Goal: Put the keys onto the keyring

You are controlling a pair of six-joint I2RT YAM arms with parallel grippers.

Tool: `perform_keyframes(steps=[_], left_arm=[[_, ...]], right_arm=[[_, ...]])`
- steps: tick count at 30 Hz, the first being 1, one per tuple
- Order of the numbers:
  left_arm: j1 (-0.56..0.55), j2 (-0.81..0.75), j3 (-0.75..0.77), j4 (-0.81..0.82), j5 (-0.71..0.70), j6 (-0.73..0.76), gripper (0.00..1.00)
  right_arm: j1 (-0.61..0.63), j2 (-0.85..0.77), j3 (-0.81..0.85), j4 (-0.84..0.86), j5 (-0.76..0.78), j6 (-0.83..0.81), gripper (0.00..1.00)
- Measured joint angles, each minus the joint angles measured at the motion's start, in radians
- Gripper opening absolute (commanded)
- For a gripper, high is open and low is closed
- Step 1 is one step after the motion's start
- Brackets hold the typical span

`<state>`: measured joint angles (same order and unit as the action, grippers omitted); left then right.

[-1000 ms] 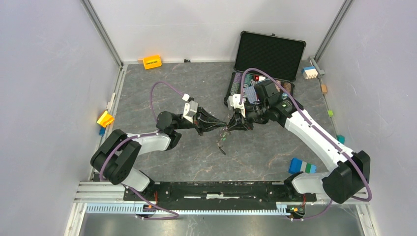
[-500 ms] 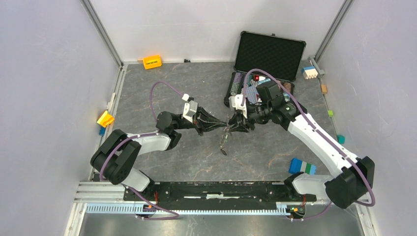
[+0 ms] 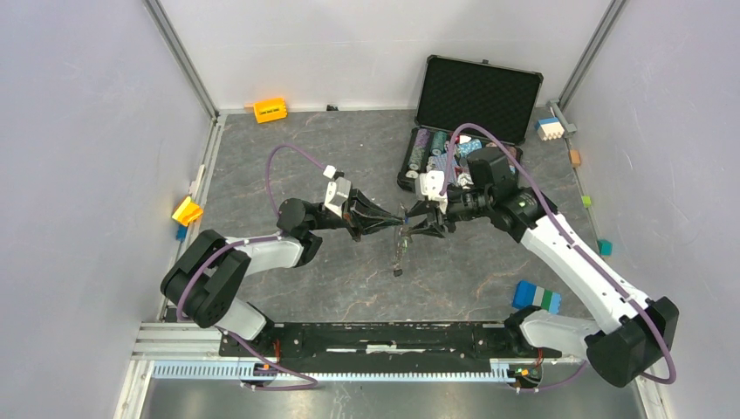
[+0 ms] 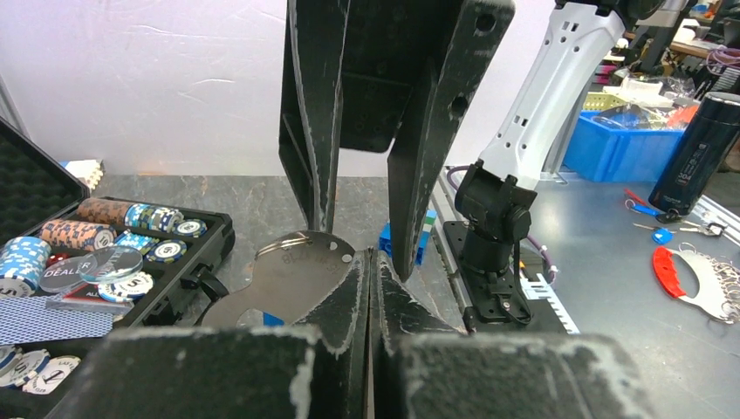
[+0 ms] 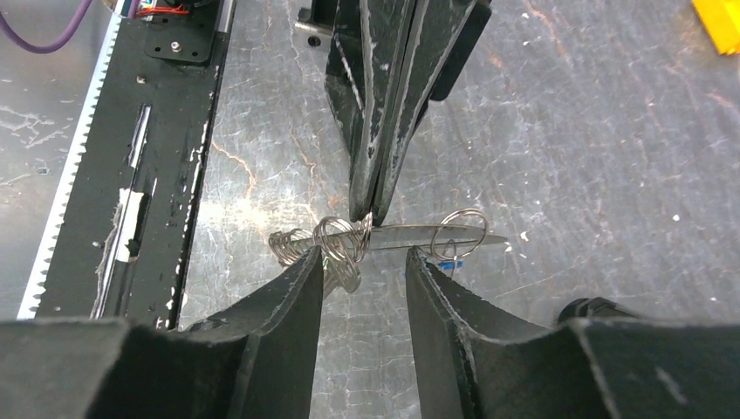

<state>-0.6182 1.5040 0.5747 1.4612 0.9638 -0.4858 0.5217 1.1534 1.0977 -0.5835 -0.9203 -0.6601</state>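
left pincer (image 5: pixel 368 208) pinching keyring (image 4: pixel 292 275); right pincer (image 5: pixel 364 256) spread, fingers either side of it; chain (image 3: pixel 400 253) dangling below.

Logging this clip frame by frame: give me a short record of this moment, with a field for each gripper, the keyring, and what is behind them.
left gripper: shut, pinching the keyring
right gripper: open, one finger on either side of the keyring, not clamped on it
keyring: flat silver piece carrying wire rings, held off the table by the left gripper alone
chain: hangs down from the keyring
behind: open black case with poker chips inside
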Motion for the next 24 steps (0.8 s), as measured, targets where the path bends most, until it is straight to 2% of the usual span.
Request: perform_keyframes(steps=[6,14,19,24], left_arm=[[0.000,0.000,0.000,0.000,-0.013,-0.007,0.02],[0.000,0.000,0.000,0.003,-0.021,-0.012,0.02],[0.000,0.001,0.000,0.003,-0.021,-0.012,0.02],[0.000,0.001,0.000,0.004,-0.021,-0.012,0.02]], right_arm=[[0.000,0.018,-0.033,0.016,-0.006,0.013,0.35],[0.000,0.018,-0.033,0.048,-0.029,0.029,0.32],[0.000,0.018,-0.033,0.054,-0.031,0.039,0.25],[0.000,0.018,-0.033,0.063,-0.036,0.054,0.13]])
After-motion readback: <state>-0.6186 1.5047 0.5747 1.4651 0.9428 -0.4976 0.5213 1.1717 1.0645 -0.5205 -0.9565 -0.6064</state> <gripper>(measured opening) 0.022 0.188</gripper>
